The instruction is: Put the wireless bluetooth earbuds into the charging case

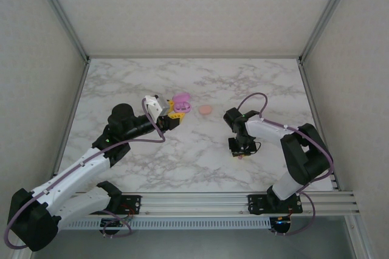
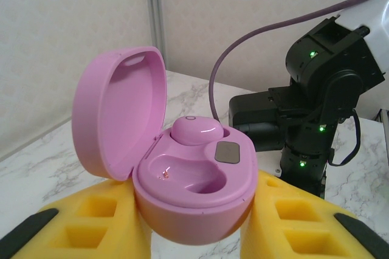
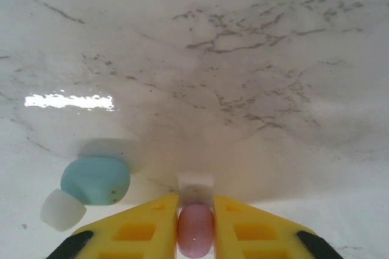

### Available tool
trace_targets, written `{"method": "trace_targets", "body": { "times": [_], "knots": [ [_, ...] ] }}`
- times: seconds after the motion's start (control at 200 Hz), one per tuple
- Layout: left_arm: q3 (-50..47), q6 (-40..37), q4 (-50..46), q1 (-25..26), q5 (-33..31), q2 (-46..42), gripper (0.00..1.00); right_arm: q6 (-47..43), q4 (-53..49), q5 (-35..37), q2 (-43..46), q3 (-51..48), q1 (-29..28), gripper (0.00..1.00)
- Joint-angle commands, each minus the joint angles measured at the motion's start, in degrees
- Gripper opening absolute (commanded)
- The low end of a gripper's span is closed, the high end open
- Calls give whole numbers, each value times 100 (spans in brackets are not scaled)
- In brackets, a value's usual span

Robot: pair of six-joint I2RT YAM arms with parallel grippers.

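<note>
Clerk: Claw, left (image 1: 173,118). Width and load?

Checker: Narrow, its two yellow ribbed fingers (image 2: 91,225) pressed on either flank of the charging case (image 2: 194,207). Case: glossy pink plastic, oval, lid (image 2: 118,116) hinged up on the left side. One seated earbud (image 2: 196,130), smooth pink, lies in the rear well; the front well (image 2: 188,177) is bare. A grey rectangular patch (image 2: 228,151) sits beside the bud.

Clerk: Left arm (image 1: 79,171), pose?

Checker: Stretched high and forward from its base, wrist turned toward the middle of the bench (image 1: 200,168), which is white marble-patterned and polished.

Clerk: Loose item, centre?

Checker: Small peach-pink rounded piece (image 1: 206,109), lying just right of the case; too small to tell more.

Clerk: Claw, right (image 3: 196,203)?

Checker: Almost closed, pinching a pink earbud (image 3: 196,231), glossy and egg-shaped, between the yellow fingers just above the bench. A teal earbud (image 3: 96,180), matte, with a white tip (image 3: 62,209), lies on the bench to its left, apart from the fingers.

Clerk: Right arm (image 1: 292,149)?

Checker: Folded, elbow raised, wrist pointing straight down.
</note>
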State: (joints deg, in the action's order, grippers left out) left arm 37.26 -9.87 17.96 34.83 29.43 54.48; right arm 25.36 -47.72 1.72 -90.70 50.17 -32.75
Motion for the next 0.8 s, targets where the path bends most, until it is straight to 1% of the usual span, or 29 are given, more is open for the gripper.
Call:
{"method": "trace_targets", "body": {
  "times": [0.0,0.17,0.23,0.335,0.441,0.571,0.666,0.796],
  "knots": [
    [-43,-61,106,56,-16,-20,32,159,-321,77,631,181,75,19],
    [-113,-223,389,59,5,152,32,86,-533,-676,1638,749,219,19],
    [-108,-310,466,59,56,255,32,105,-452,-1268,1909,1012,290,19],
    [-86,-416,629,59,107,464,31,305,118,-2493,2181,1468,298,19],
    [-72,-452,884,67,133,706,31,627,777,-3619,2150,1867,305,18],
    [65,-570,937,102,220,1003,31,1019,1604,-4575,2000,2196,282,18],
    [120,-624,1032,138,246,1145,31,1224,2006,-4960,1845,2402,220,18],
    [203,-656,1059,171,291,1249,31,1258,2135,-4973,1624,2673,74,19]
  ]
}}
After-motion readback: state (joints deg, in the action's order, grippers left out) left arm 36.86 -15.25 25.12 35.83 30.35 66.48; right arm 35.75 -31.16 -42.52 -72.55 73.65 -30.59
